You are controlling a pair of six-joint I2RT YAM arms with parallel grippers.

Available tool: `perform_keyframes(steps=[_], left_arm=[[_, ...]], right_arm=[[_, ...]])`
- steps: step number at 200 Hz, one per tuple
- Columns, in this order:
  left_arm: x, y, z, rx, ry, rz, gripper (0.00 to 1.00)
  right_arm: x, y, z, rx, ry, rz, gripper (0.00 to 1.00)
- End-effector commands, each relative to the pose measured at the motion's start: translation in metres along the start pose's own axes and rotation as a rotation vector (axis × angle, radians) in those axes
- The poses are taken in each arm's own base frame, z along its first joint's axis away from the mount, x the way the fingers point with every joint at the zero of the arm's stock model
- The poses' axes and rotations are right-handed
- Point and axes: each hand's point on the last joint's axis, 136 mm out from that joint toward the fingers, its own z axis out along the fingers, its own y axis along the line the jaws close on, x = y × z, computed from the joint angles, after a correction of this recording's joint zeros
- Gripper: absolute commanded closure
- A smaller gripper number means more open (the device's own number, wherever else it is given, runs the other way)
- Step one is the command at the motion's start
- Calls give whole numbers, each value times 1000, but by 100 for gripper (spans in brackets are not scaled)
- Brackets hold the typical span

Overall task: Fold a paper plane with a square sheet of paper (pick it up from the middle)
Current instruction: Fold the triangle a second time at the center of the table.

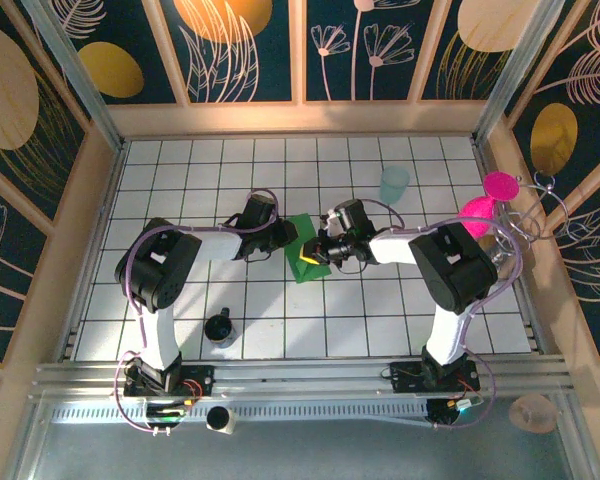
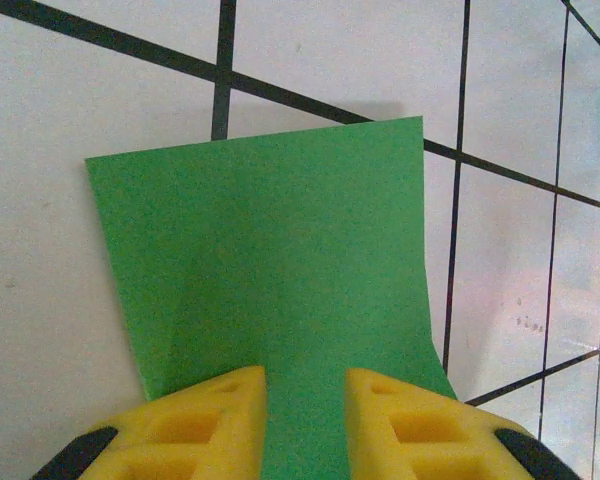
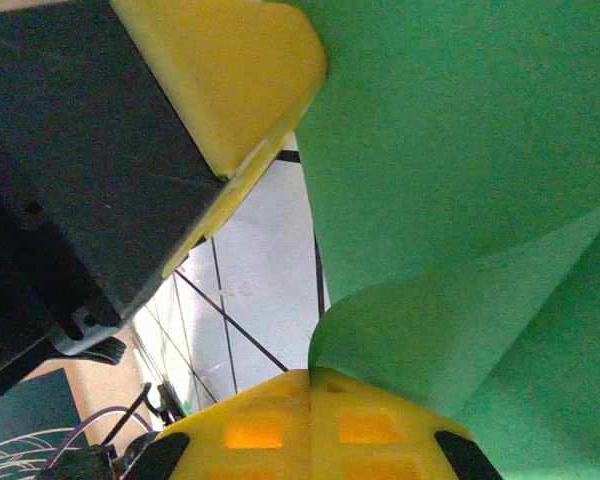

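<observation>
Middle of the tiled table [image 1: 180, 180], left of the teal cup [image 1: 394, 184] and nearer the arm bases than it: green paper [image 1: 300, 268], with both grippers meeting over it.

Left gripper [image 1: 288, 238] came in on the paper's far-from-cup side. From its wrist camera, the paper [image 2: 270, 260] spread flat ahead on the tiles, one straight edge farthest off, both far corners showing. The near part narrowed and ran back between the yellow fingers [image 2: 205, 425]. Left gripper [image 2: 305, 420]: jaws narrow but apart, a plain gap between them, green strip lying in that gap. Could not tell whether either pad touched it.

Right gripper [image 1: 318, 252] sat on the cup side of the paper, facing the left one. In its wrist view the right gripper [image 3: 312, 392] had its two yellow fingers pressed together, no gap, a curled fold of paper [image 3: 460, 140] rising out from between the tips: clamped on the paper. Beyond the fold the sheet lifted off the tiles and bowed upward. One of the left gripper's fingers [image 3: 230, 70] stood close by, at the paper's edge.
</observation>
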Motion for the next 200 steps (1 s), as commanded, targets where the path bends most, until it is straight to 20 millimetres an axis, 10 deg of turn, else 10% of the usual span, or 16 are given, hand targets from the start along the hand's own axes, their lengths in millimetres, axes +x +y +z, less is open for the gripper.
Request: perform_keyframes(steps=[1, 200], left_arm=[[-15, -17, -15, 25, -36, 36, 72], [0, 22, -2, -91, 8, 1, 81]], right_arm=[[-7, 4, 7, -12, -16, 3, 95], [-10, 5, 22, -48, -15, 33, 96]])
